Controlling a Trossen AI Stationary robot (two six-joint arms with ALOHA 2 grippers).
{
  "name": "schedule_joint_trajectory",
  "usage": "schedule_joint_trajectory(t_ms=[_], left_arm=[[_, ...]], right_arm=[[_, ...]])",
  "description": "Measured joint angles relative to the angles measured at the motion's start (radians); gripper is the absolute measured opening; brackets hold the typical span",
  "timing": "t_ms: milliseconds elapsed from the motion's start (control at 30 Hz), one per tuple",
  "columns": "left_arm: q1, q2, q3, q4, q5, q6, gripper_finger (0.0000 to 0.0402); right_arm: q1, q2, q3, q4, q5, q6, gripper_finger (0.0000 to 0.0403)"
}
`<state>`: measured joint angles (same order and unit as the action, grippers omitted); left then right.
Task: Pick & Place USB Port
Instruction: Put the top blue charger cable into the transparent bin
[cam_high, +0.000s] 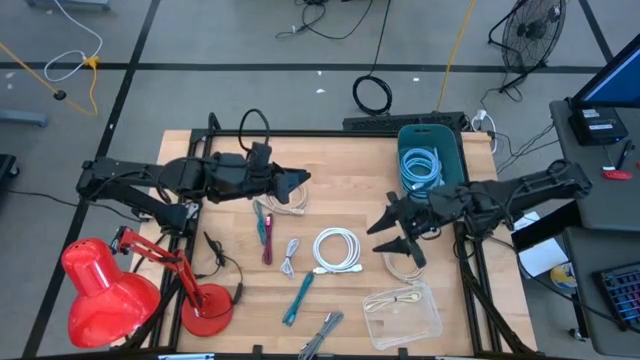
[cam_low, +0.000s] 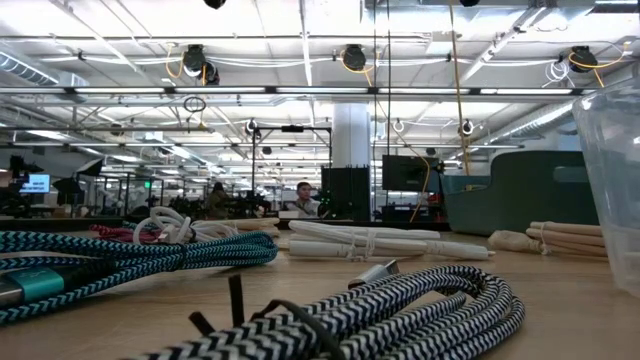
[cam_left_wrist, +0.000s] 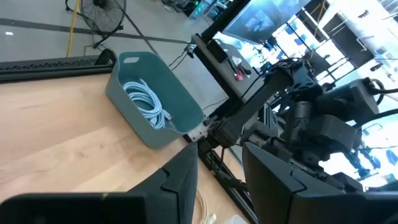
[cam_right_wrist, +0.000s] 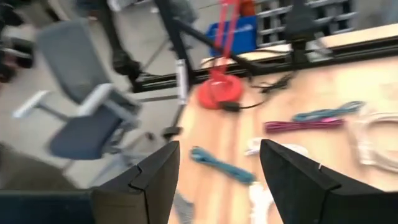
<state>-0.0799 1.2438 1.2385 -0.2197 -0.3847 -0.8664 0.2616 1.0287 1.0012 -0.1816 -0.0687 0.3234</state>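
Observation:
Several bundled USB cables lie on the wooden table: a white coil (cam_high: 336, 250), a magenta one (cam_high: 265, 235), a teal braided one (cam_high: 297, 298) (cam_low: 120, 258), a black-and-white braided one (cam_high: 320, 335) (cam_low: 390, 310) and beige ones (cam_high: 287, 205) (cam_high: 405, 262). A light blue cable (cam_high: 420, 165) lies in the teal bin (cam_high: 452, 150). My left gripper (cam_high: 298, 181) (cam_left_wrist: 221, 186) hovers open over the table's far left part, pointing right. My right gripper (cam_high: 388, 235) (cam_right_wrist: 217, 180) hovers open right of the white coil, pointing left. Nothing is between either pair of fingers.
A clear plastic container (cam_high: 402, 312) with a beige cable inside sits at the near right. A red desk lamp (cam_high: 110, 290) stands at the near left corner, its base (cam_high: 208, 308) on the table. Bare wood shows between the two grippers.

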Motion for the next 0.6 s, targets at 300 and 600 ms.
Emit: schedule_joint_trajectory(t_ms=[300, 600], left_arm=[[0.000, 0.000, 0.000, -0.222, 0.037, -0.092, 0.0129], [0.000, 0.000, 0.000, -0.522, 0.040, -0.240, 0.0129]], right_arm=[[0.009, 0.035, 0.000, -0.084, 0.147, 0.010, 0.0215], [0.007, 0.051, 0.000, -0.079, 0.206, 0.028, 0.0215]])
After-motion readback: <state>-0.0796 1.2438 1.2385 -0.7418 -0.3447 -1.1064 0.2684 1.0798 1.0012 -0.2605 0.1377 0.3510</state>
